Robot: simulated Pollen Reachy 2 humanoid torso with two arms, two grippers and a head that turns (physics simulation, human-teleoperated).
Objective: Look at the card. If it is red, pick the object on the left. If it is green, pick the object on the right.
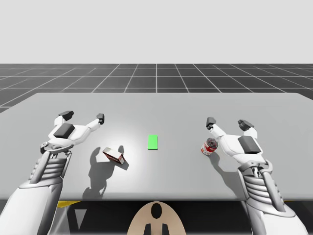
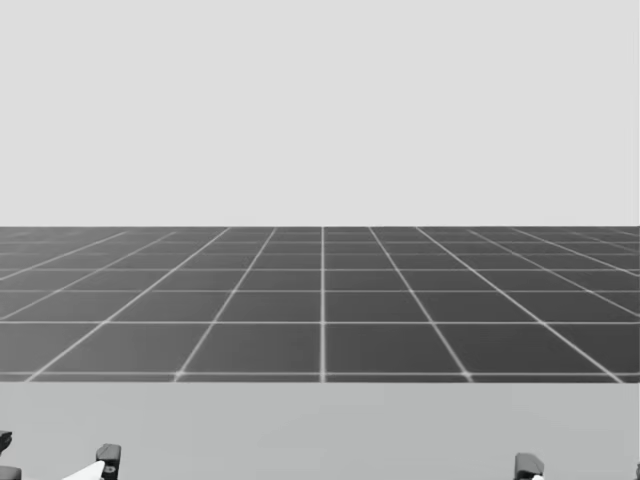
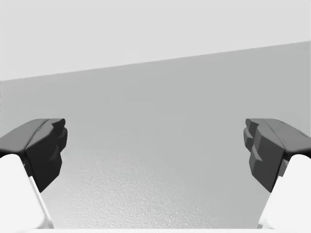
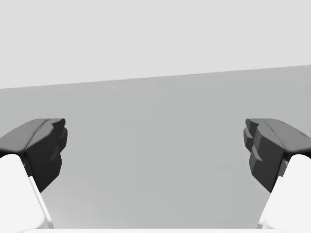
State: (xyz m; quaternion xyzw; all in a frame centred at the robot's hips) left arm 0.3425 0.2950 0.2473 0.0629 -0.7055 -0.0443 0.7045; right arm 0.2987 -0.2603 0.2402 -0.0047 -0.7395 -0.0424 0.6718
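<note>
Table: grey
Card: green, centre
Can: right of card — just beside right gripper (outside its fingers)
Grippers: both spread wide, empty — left gripper near box

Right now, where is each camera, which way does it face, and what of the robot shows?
High view: above table, angled down at green card, red-white box, red can; both arms, left gripper, right gripper.
Head view: on head, level toward grid floor; fingertips.
Left wrist view: left hand, along open fingers over table.
Right wrist view: right hand, likewise.
Wrist views share bare table.
</note>
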